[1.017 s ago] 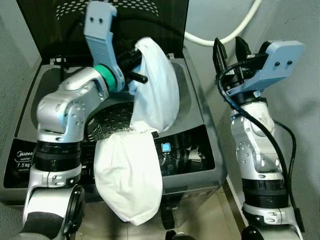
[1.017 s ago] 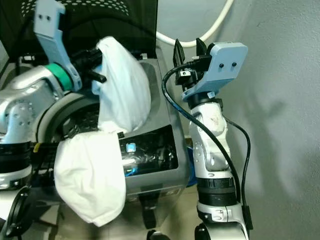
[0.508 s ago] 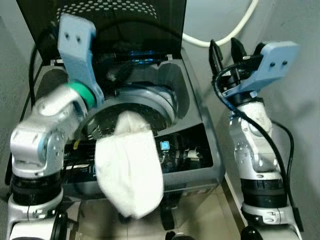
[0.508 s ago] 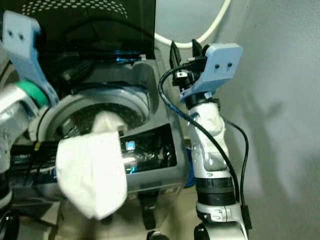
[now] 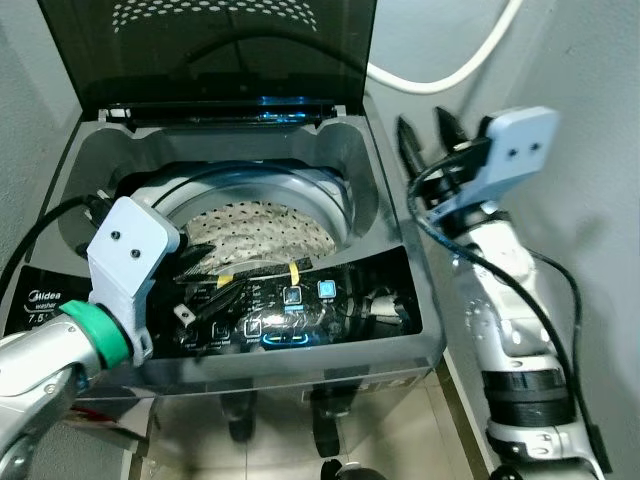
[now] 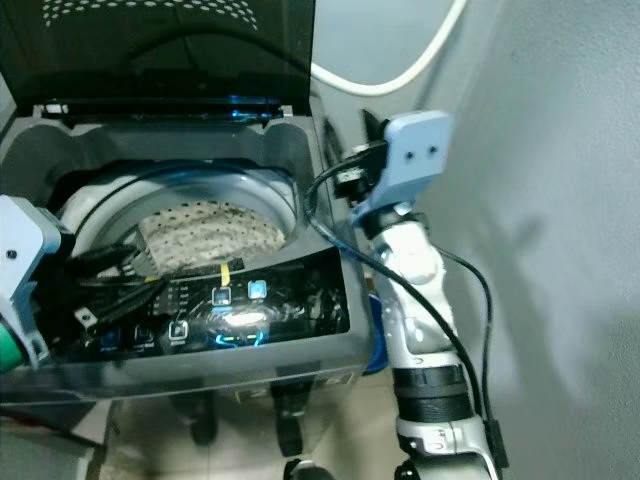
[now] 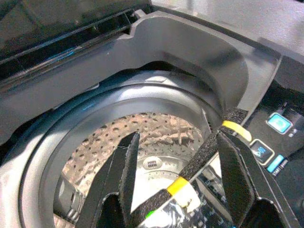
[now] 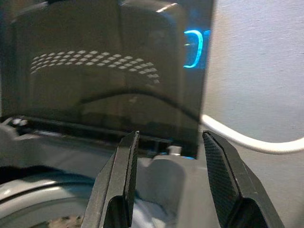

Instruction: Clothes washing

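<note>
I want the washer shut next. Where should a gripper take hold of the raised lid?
Probably the lid's top free edge, reached from the front and drawn forward and down. It stands nearly upright, hinged behind the drum opening, so that edge swings furthest. The right gripper, open, sits nearest.

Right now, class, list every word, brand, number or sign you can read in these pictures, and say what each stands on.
"Midea": on the washing machine's control panel, at its front left corner.
"7.5": just beneath it; whatever follows is hidden.
Lit blue button icons: symbols only, too small to read.
Blue glow reflected in the raised lid: not legible.
</note>
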### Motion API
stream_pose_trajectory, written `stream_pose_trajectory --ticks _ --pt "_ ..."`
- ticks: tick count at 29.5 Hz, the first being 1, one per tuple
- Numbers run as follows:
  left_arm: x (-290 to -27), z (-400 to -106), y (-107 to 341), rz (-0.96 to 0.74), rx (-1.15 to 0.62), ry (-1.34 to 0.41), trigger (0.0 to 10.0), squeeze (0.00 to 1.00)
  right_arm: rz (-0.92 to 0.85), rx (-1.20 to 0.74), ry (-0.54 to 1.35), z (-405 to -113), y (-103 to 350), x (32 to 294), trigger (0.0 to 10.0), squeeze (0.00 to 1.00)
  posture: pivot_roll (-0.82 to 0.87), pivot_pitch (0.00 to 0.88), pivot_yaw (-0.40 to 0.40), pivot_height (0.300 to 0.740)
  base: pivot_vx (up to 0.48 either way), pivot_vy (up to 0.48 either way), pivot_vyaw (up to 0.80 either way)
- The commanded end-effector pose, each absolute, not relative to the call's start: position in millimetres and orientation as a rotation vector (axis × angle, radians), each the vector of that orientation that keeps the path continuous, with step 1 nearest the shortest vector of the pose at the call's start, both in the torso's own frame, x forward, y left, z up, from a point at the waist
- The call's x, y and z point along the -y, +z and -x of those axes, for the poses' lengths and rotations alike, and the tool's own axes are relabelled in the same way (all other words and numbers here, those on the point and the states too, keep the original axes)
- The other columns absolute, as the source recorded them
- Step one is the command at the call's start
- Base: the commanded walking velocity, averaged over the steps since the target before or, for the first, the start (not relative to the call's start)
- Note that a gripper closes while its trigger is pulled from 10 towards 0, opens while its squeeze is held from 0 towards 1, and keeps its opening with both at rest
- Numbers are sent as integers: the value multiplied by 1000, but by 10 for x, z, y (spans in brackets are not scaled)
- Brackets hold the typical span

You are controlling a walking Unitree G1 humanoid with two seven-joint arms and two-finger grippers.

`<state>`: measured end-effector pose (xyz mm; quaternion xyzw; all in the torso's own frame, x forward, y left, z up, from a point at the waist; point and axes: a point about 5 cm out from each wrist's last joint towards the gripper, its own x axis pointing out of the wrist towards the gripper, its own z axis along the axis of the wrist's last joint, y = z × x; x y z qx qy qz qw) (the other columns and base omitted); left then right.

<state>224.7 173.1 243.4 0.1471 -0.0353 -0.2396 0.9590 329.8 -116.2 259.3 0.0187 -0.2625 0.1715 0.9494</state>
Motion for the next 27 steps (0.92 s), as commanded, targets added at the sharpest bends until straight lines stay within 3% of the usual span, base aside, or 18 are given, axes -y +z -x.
stream_pose_trajectory --ticks 1,9,16,27 --pt "-1669 -2352 2469 -325 145 -444 10000 0 -45 542 357 -3310 2612 1125 10000 0 109 67 -14 740 0 0 0" --pt "-1613 -2715 2946 -304 430 -247 10000 0 -63 550 295 -3299 2606 1184 10000 0 75 64 4 740 0 0 0" --pt "-1630 -2982 3138 -224 489 -122 10000 0 -80 571 240 -3305 2642 1235 10000 0 62 58 8 740 0 0 0" --pt "-1623 -3063 3152 -209 515 -81 10000 0 -85 591 223 -3316 2675 1244 10000 0 64 54 3 740 0 0 0"
